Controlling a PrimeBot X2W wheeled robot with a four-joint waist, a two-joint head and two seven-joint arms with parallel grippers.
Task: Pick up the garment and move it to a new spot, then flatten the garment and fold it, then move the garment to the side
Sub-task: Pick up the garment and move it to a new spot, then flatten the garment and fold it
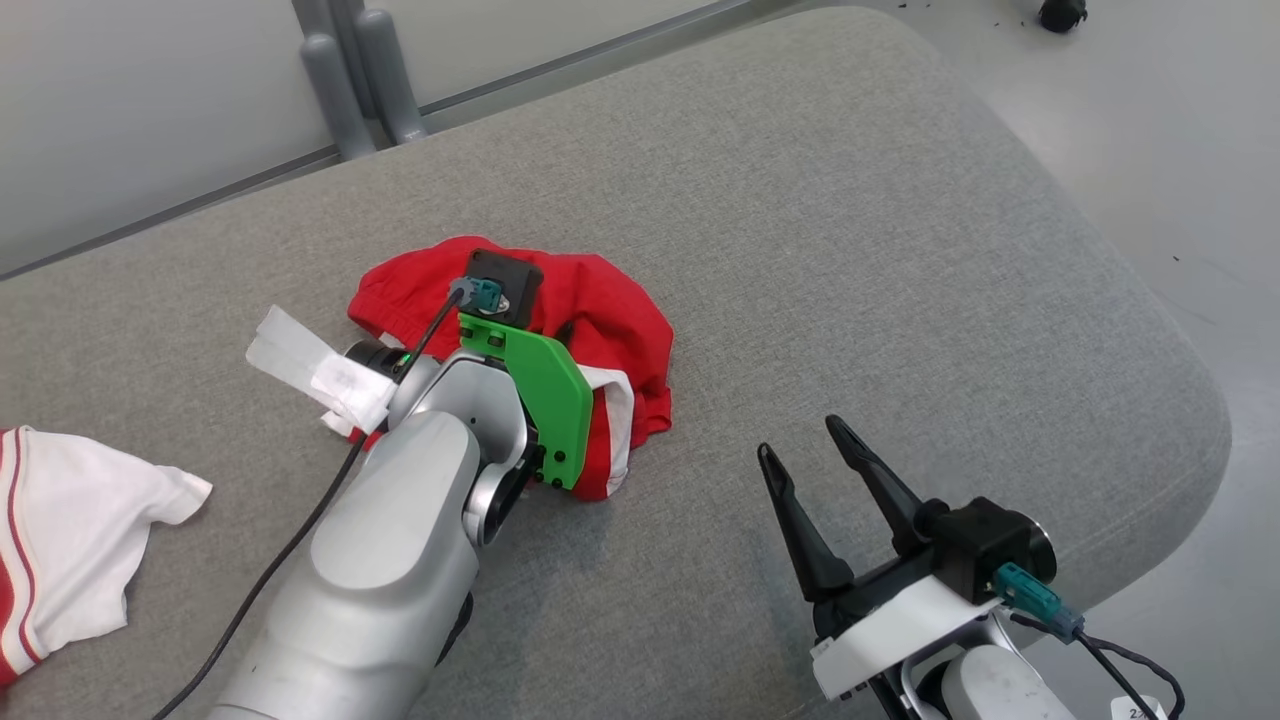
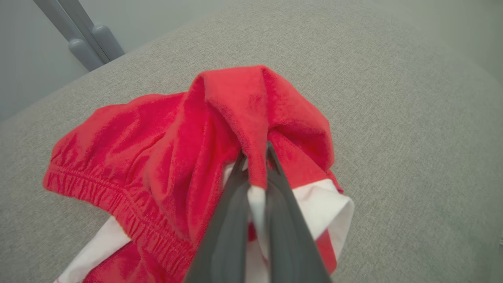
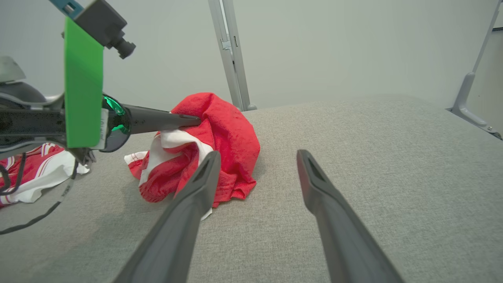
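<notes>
**Pinch on the red garment, cloth partly lifted**

Crumpled red terry-cloth garment with white trim and a gathered elastic waistband [image 1: 615,310] lies in a heap at the middle of the head view, on the grey fabric-covered worktop [image 1: 850,250]. The left tool [image 2: 257,159] is closed tight on a raised fold of it. In the left wrist view the two dark fingers meet, with a ridge of red cloth and a sliver of white trim squeezed between them. The grip sits near the top of the heap, I judge, so that a lift pulls the cloth up in one piece instead of dragging it across the fabric surface. Most of the garment rests on the worktop, so the pick-up looks begun but not carried through.

The right tool [image 1: 797,440] hangs at the lower right of the head view, jaws spread wide and holding nothing, well apart from the heap. It seems placed there to leave the left arm room, and to be free to take a second corner when flattening comes.

A white garment with red stripes [image 1: 80,520] lies at the lower left edge, apart from the heap. It is not part of this grip.
</notes>
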